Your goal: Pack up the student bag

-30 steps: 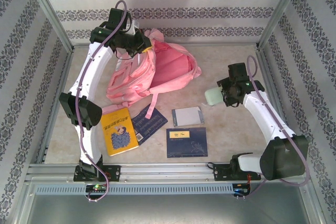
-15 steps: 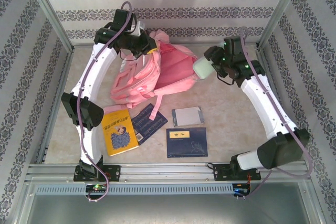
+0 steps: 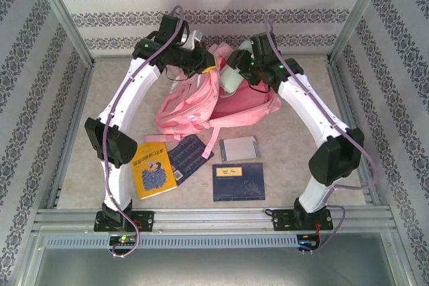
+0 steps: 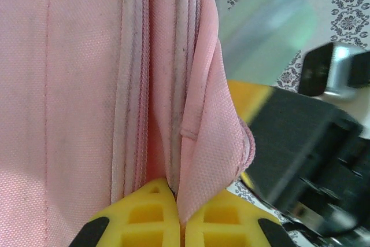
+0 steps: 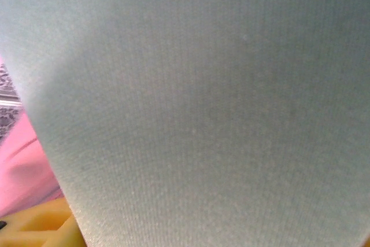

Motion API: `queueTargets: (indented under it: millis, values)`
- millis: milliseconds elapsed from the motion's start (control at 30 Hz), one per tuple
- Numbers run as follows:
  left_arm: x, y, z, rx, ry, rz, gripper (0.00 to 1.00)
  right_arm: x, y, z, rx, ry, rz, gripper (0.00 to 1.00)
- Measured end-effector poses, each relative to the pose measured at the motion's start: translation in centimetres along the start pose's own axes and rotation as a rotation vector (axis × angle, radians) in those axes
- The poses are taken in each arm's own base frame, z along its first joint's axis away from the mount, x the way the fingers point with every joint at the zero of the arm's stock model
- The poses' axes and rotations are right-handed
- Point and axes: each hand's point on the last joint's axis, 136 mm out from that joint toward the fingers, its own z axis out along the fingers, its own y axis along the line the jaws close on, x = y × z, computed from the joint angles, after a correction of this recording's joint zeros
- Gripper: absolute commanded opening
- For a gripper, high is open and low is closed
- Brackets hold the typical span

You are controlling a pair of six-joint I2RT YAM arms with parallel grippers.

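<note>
The student bag (image 3: 201, 102), soft, pink and slumped, lies far-centre on the table (image 3: 295, 145). Left wrist view adds zip seams and the left gripper (image 4: 180, 225) pinching its fabric. The right gripper (image 3: 242, 66) clasps a mint-green pouch (image 5: 219, 108).

Yellow-covered book (image 3: 153, 169) flat at near left of beige table (image 3: 285, 162), dark blue booklet (image 3: 190, 157) tilted just beside it, small grey notebook (image 3: 239, 149) to the right, larger dark blue book (image 3: 238, 181) nearer the edge, pale green fabric item (image 3: 233, 78), possibly a pouch, at far centre, patterned wallpaper (image 3: 214, 5) behind.
</note>
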Motion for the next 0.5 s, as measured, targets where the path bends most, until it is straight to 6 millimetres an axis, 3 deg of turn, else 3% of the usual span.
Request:
queueTargets:
  millis: [133,300,367,433,500]
  values:
    - [0.0,-0.1,0.0,0.004,-0.001,0.003,0.0,1.2,-1.6,1.1,0.047,0.017,0.035,0.66]
    - [0.0,-0.1,0.0,0.005,-0.001,0.003,0.0,3.4,-0.9,2.1,0.055,0.04,0.022,0.69]
    - [-0.1,-0.1,0.0,0.006,-0.002,0.001,0.0,4.4,-0.6,2.6,0.056,0.049,0.023,0.79]
    - [-0.2,-0.1,-0.1,0.007,-0.005,-0.004,0.0,5.5,-0.4,3.5,0.06,0.063,0.023,0.97]
    - [-0.6,-0.1,-0.3,0.013,-0.017,-0.006,0.0,6.0,-0.9,4.6,0.079,0.075,0.033,0.98]
